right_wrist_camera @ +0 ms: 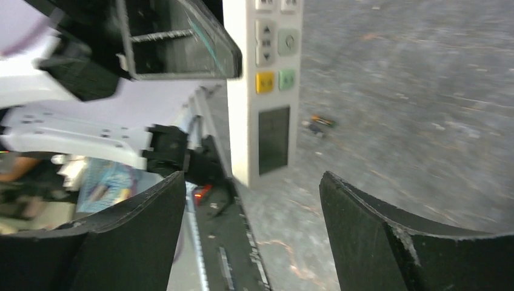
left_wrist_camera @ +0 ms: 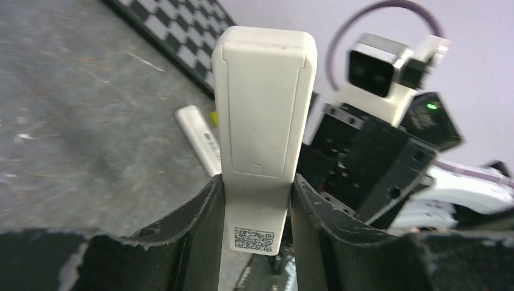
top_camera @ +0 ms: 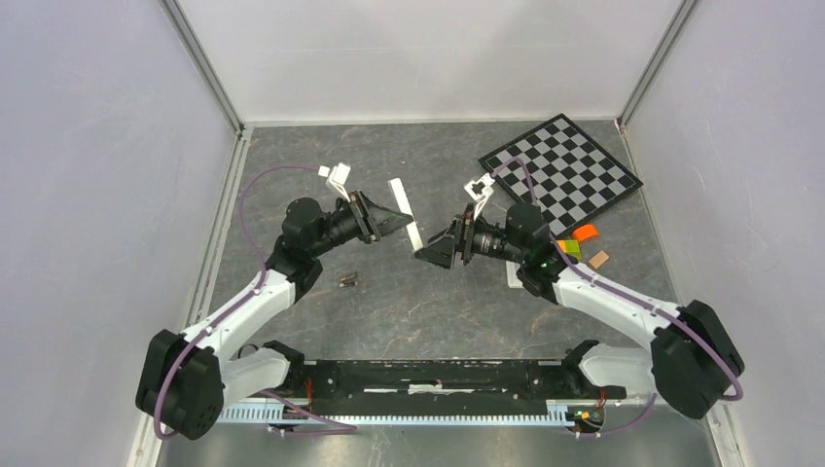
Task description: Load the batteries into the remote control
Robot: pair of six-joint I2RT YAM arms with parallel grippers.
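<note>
My left gripper (top_camera: 401, 222) is shut on the white remote control (top_camera: 402, 202) and holds it above the table. In the left wrist view the remote (left_wrist_camera: 265, 103) stands up between the fingers (left_wrist_camera: 203, 206), its back with the closed battery cover and a QR label facing the camera. In the right wrist view its button face (right_wrist_camera: 267, 91) shows. My right gripper (top_camera: 428, 253) is open and empty (right_wrist_camera: 251, 200), just right of the remote's lower end. The two batteries (top_camera: 348, 280) lie on the table below the left arm and also show in the right wrist view (right_wrist_camera: 318, 123).
A checkerboard (top_camera: 561, 170) lies at the back right. Orange (top_camera: 585, 233), green (top_camera: 569, 249) and brown (top_camera: 599, 259) blocks sit beside the right arm. A white elongated piece (left_wrist_camera: 199, 138) lies on the table by the right arm (top_camera: 513, 275). Walls enclose the table.
</note>
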